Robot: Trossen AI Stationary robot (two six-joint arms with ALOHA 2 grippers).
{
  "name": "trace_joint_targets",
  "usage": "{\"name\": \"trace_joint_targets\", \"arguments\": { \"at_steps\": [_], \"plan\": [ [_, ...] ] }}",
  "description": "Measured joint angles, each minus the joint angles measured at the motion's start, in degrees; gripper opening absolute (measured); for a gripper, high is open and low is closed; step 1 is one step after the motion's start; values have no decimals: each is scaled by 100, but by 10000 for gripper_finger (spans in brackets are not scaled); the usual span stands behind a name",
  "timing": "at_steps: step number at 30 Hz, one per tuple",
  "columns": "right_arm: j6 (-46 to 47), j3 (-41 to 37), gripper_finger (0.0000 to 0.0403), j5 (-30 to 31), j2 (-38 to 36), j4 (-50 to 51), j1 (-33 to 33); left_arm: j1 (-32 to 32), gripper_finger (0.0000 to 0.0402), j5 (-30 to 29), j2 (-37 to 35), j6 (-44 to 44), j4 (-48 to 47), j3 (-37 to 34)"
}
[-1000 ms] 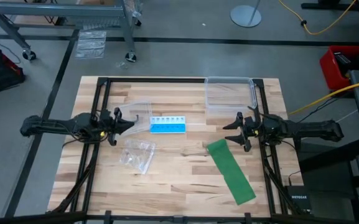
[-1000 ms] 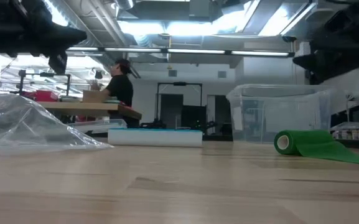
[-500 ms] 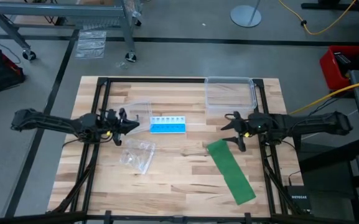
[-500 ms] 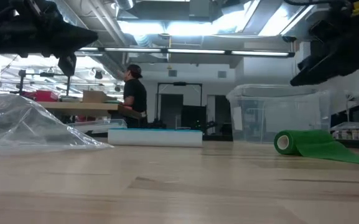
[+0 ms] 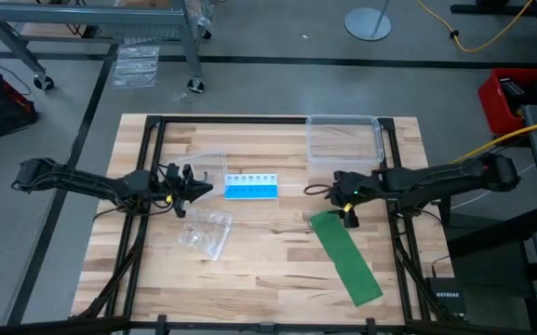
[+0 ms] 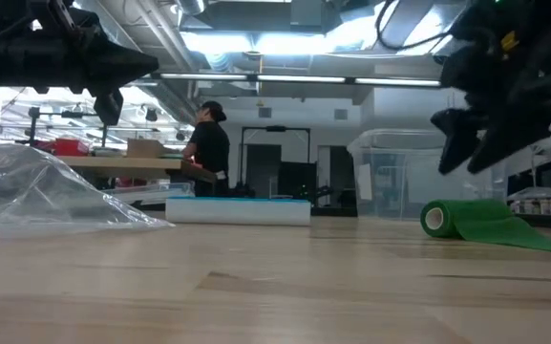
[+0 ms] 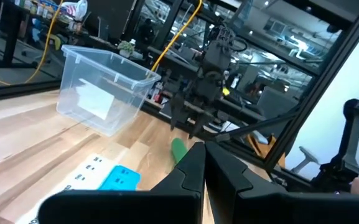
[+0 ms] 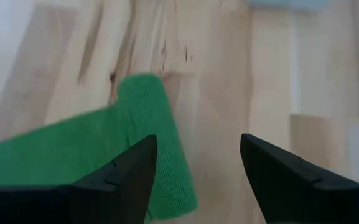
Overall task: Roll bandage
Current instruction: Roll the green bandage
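bandage (image 5: 345, 255): flat on worktop (image 5: 277, 265), partly rolled at end nearest clear box (image 5: 344, 141)
right gripper (image 5: 328, 197): spread wide, above rolled end
left gripper (image 5: 205, 188): closed, empty, well apart from bandage

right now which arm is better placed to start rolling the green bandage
Right. Its open pincer hovers just above the bandage's rolled end, while the left pincer is shut and across the table beside the pill organizer.

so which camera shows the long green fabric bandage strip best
The high view: the whole long green fabric bandage strip lies flat on the wooden table, its full length visible. The low view shows its rolled end and only part of the strip, edge-on. The right wrist view shows one end close up; the left wrist view a distant sliver.
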State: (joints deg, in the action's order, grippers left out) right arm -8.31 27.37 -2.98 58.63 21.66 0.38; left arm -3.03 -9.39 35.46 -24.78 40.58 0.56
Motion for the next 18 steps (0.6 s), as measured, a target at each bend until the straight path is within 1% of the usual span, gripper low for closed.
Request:
{"name": "trace_joint_targets", "arguments": {
  "at_steps": [4, 8, 14, 18],
  "plan": [
    [-233, 100, 237, -18, 563, 74, 0, 0, 3, 0, -2, 77, -1, 0],
    [-268, 297, 237, -128, 999, 280, 0, 0, 3, 0, -5, 77, 0, 0],
    [-401, 597, 237, -575, 1340, 626, 4, 0, 3, 0, -6, 77, -12, 2],
    [-399, 665, 237, -672, 1480, 693, 4, 0, 3, 0, -6, 77, -92, 2]
  ]
}}
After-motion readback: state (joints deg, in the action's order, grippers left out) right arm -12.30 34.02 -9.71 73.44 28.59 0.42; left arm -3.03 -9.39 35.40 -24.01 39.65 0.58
